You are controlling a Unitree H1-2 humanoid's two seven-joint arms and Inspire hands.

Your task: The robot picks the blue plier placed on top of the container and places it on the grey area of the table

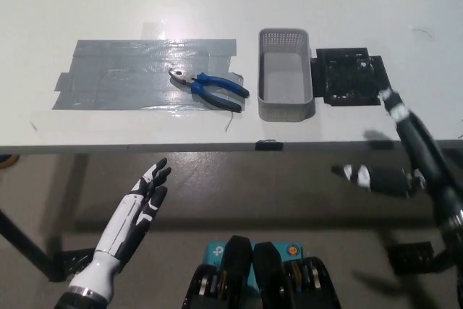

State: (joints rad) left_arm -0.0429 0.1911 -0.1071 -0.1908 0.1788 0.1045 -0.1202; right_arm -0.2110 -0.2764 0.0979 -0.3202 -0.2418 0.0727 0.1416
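The blue plier (211,87) lies on the grey tape (123,74) (no readable writing), both hands (141,204) (405,161) spread, empty.

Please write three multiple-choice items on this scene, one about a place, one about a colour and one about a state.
1. Where do the pliers lie?
A. in the basket
B. on the grey tape patch
C. on the black mat

2. What colour are the handles of the pliers?
A. red
B. yellow
C. blue

3. How is the white left hand?
A. open, holding nothing
C. shut on the pliers
B. resting on the table

Answers: 1 B, they sit on the grey tape patch, left of the basket. 2 C, the handles are blue. 3 A, its fingers are spread, below the table edge.
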